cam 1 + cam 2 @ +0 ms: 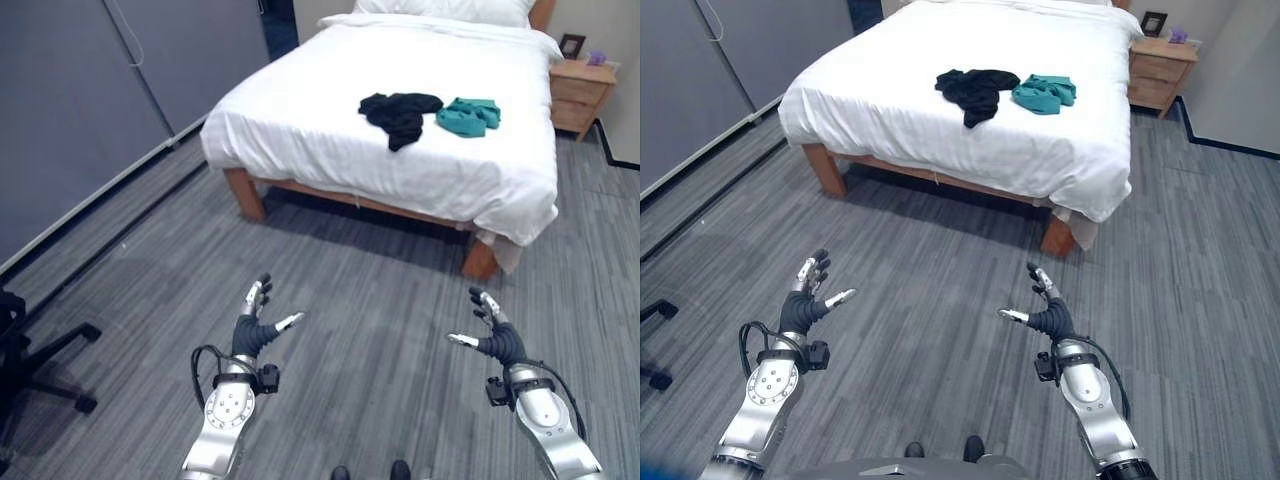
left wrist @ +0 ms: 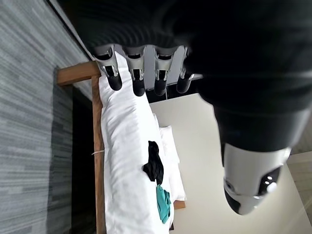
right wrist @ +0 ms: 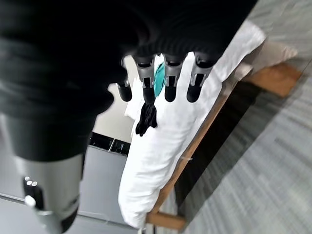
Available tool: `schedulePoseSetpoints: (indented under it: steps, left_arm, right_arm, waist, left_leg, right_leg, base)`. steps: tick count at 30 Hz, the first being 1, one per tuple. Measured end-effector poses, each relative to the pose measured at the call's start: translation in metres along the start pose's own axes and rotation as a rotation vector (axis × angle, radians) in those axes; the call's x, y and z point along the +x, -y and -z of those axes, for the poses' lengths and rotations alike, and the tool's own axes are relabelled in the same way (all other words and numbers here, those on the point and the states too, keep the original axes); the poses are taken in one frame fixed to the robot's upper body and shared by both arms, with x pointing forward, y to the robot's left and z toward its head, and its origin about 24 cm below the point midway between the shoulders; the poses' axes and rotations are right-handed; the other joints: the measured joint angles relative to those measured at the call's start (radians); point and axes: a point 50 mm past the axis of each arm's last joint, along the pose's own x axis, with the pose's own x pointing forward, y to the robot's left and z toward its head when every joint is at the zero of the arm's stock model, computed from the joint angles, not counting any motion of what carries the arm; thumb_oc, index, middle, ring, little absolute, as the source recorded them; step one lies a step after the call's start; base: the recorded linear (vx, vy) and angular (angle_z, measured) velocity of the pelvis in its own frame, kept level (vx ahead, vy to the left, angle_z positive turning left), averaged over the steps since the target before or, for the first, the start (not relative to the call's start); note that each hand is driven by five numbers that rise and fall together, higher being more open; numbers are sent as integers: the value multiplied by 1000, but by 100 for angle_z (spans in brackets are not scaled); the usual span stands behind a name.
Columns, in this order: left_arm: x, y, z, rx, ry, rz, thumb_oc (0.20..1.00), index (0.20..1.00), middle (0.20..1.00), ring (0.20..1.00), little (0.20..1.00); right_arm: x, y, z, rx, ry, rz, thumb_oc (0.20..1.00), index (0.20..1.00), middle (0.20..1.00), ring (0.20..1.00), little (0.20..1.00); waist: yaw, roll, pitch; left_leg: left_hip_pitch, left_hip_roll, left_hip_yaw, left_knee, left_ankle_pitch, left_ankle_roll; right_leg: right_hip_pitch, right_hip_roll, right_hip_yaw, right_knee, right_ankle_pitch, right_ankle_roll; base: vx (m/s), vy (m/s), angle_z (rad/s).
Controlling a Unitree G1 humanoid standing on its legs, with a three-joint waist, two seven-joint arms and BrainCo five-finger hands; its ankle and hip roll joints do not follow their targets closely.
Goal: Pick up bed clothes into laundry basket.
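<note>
**Both hands empty over bare floor, clothes lying on the bed ahead**

The bed's [image 1: 300,130] far end is cut off at the top edge of the eye views, so only part of the pillows [image 1: 445,10] shows. Under the frame the space is in deep shadow and nothing can be made out there. No writing can be read anywhere.

A black garment [image 1: 400,115] lies crumpled on the white cover about midway across the bed, and a teal garment [image 1: 469,116] sits just beside it on the robot's right; whether they touch is hard to tell. Both lie close to the bed's near edge.

The left hand [image 1: 255,325] and right hand [image 1: 493,335] hang over the grey striped floor [image 1: 380,300], well apart, fingers straight and relaxed with thumbs held out to the side, holding nothing.

A wooden nightstand [image 1: 580,95] stands by the bed's far right corner. An office chair [image 1: 30,350], partly cut off, stands at the left. Open floor lies between the hands and the bed.
</note>
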Motion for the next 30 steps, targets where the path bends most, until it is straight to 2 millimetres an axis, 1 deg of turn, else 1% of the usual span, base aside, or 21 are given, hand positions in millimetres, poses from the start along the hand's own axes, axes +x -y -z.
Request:
schedulePoseSetpoints:
  steps: [1, 5, 9, 12, 13, 14, 15, 16, 17, 18, 19, 20, 21, 22, 23, 24, 25, 27, 28, 29, 30]
  left_arm:
    - [-1, 0, 1, -14, -7, -3, 1000, 1000, 1000, 1000, 1000]
    - [-1, 0, 0, -22, -6, -4, 1000, 1000, 1000, 1000, 1000]
    - [-4, 0, 3, -22, -18, -2, 1000, 1000, 1000, 1000, 1000]
    - [-4, 1, 3, -22, -18, 7, 1000, 1000, 1000, 1000, 1000]
    - [4, 5, -2, -15, 5, 31, 1000, 1000, 1000, 1000, 1000]
    - [24, 13, -15, -6, 64, 74, 1000, 1000, 1000, 1000, 1000]
    - [26, 14, -18, -11, 73, 76, 1000, 1000, 1000, 1000, 1000]
    - [25, 16, -18, -15, 73, 83, 1000, 1000, 1000, 1000, 1000]
    - [24, 16, -16, -14, 66, 83, 1000, 1000, 1000, 1000, 1000]
    - [21, 15, -13, -14, 53, 82, 1000, 1000, 1000, 1000, 1000]
    - [19, 16, -11, -18, 45, 82, 1000, 1000, 1000, 1000, 1000]
    - [19, 17, -10, -21, 39, 83, 1000, 1000, 1000, 1000, 1000]
    - [20, 17, -9, -22, 36, 83, 1000, 1000, 1000, 1000, 1000]
    - [22, 18, -7, -20, 24, 83, 1000, 1000, 1000, 1000, 1000]
    - [23, 18, -6, -15, 18, 85, 1000, 1000, 1000, 1000, 1000]
    - [24, 13, -8, -1, 29, 81, 1000, 1000, 1000, 1000, 1000]
    - [24, 12, -8, 3, 28, 80, 1000, 1000, 1000, 1000, 1000]
    - [26, 11, -10, 9, 37, 80, 1000, 1000, 1000, 1000, 1000]
    - [29, 10, -11, 19, 42, 81, 1000, 1000, 1000, 1000, 1000]
    - [35, 7, -8, 25, 29, 68, 1000, 1000, 1000, 1000, 1000]
    - [37, 6, -5, 28, 14, 58, 1000, 1000, 1000, 1000, 1000]
  right_arm:
    - [-2, 2, 2, 5, -10, 22, 1000, 1000, 1000, 1000, 1000]
    - [-3, 4, 3, 4, -18, 45, 1000, 1000, 1000, 1000, 1000]
    - [-4, 7, 4, 2, -19, 52, 1000, 1000, 1000, 1000, 1000]
    - [-4, 7, 3, 2, -17, 54, 1000, 1000, 1000, 1000, 1000]
    - [-3, 8, 3, 7, -15, 70, 1000, 1000, 1000, 1000, 1000]
    - [2, 12, -3, -4, 7, 80, 1000, 1000, 1000, 1000, 1000]
    - [4, 12, -5, -2, 19, 84, 1000, 1000, 1000, 1000, 1000]
    - [9, 13, -10, -1, 39, 93, 1000, 1000, 1000, 1000, 1000]
    - [11, 13, -13, 2, 52, 96, 1000, 1000, 1000, 1000, 1000]
    - [13, 15, -19, 1, 76, 100, 1000, 1000, 1000, 1000, 1000]
    - [13, 18, -23, -3, 92, 107, 1000, 1000, 1000, 1000, 1000]
    - [12, 19, -22, -4, 91, 112, 1000, 1000, 1000, 1000, 1000]
    - [13, 19, -22, -6, 86, 113, 1000, 1000, 1000, 1000, 1000]
    - [16, 18, -23, -23, 90, 110, 1000, 1000, 1000, 1000, 1000]
    - [12, 15, -20, -39, 73, 97, 1000, 1000, 1000, 1000, 1000]
    - [10, 7, -19, -28, 65, 73, 1000, 1000, 1000, 1000, 1000]
    - [10, 4, -19, -21, 67, 67, 1000, 1000, 1000, 1000, 1000]
    - [8, 1, -22, -1, 76, 67, 1000, 1000, 1000, 1000, 1000]
    - [8, -1, -23, 5, 79, 63, 1000, 1000, 1000, 1000, 1000]
    - [10, -2, -25, 10, 86, 65, 1000, 1000, 1000, 1000, 1000]
    - [12, -2, -27, 11, 95, 64, 1000, 1000, 1000, 1000, 1000]
  waist:
    - [0, 0, 4]
    - [-2, 1, 5]
    - [-18, 8, 10]
    - [-21, 8, 22]
    - [-25, -7, 39]
    - [-23, -50, 90]
    - [-25, -56, 95]
    - [-33, -52, 97]
    - [-41, -42, 96]
    - [-42, -18, 93]
    - [-51, 10, 96]
    - [-59, 20, 96]
    - [-72, 19, 107]
    - [-79, 47, 125]
    - [-85, 41, 123]
    - [-79, 8, 116]
    - [-78, 5, 115]
    - [-90, 10, 121]
    - [-95, 4, 119]
    - [-103, -2, 119]
    - [-106, -3, 119]
  left_leg:
    - [0, 0, 0, 0, -6, -9]
    - [-1, 0, -1, 0, -6, -9]
    - [-2, 0, -3, 0, -6, -9]
    - [-7, 0, 2, 12, 4, -8]
    - [-71, -10, 4, 96, -5, -21]
    - [-174, -24, 49, 227, -22, -51]
    - [-200, 1, 98, 236, -21, -50]
    - [-206, 40, 150, 225, -18, -43]
    - [-197, 49, 147, 195, -14, -34]
    - [-170, 55, 126, 147, -6, -23]
    - [-156, 68, 125, 130, 0, -15]
    - [-137, 61, 121, 97, 3, -8]
    - [-126, 46, 132, 81, -9, 2]
    - [-99, 54, 133, 46, -2, 20]
    - [-71, 38, 138, 27, 12, 32]
    - [-54, 5, 134, 17, -11, 40]
    - [-56, -1, 129, 16, -15, 37]
    - [-65, 4, 87, 18, -13, 26]
    - [-70, 4, 65, 14, -14, 21]
    - [-71, 4, 42, 14, -31, 15]
    - [-68, 3, 33, 15, -39, 12]
  right_leg:
    - [0, 0, 1, 0, -1, 2]
    - [0, 0, 1, 0, -2, 4]
    - [0, 0, 0, 0, -3, 4]
    - [-5, 4, 2, 1, -1, 0]
    - [-20, -16, -11, 5, -2, -5]
    - [-39, -59, -41, 1, 10, -26]
    - [-51, -64, -42, 1, 8, -22]
    - [-57, -62, -47, -2, 5, -13]
    - [-62, -58, -37, 15, -1, 0]
    - [-73, -49, -29, 40, -13, 15]
    - [-82, -42, -30, 69, -28, 25]
    - [-97, -49, -28, 108, -45, 33]
    - [-136, -70, -29, 203, -66, 72]
    - [-239, -88, -31, 424, -103, 125]
    - [-336, -134, -35, 611, -136, 155]
    - [-403, -199, -15, 639, -136, 164]
    - [-429, -205, -7, 606, -136, 163]
    - [-402, -178, 35, 404, -132, 161]
    - [-395, -174, 48, 274, -110, 149]
    - [-377, -175, 25, 71, -26, 157]
    - [-373, -178, -6, -12, 17, 158]
  base:
    - [0, 0, 0]
    - [36, -38, 0]
    - [24, -12, 1]
    - [-101, -17, 3]
    - [-8, 83, 48]
    - [79, 126, 52]
    - [136, 192, 36]
    - [180, 185, -2]
    - [108, 127, -18]
    - [166, 183, -20]
    - [146, 162, -15]
    - [218, 187, -3]
    - [104, 68, -3]
    - [148, 44, 2]
    - [420, -29, 9]
    - [560, -84, 11]
    - [594, -161, 20]
    - [415, -197, 43]
    - [474, -229, 69]
    - [519, -248, 60]
    - [507, -232, 49]
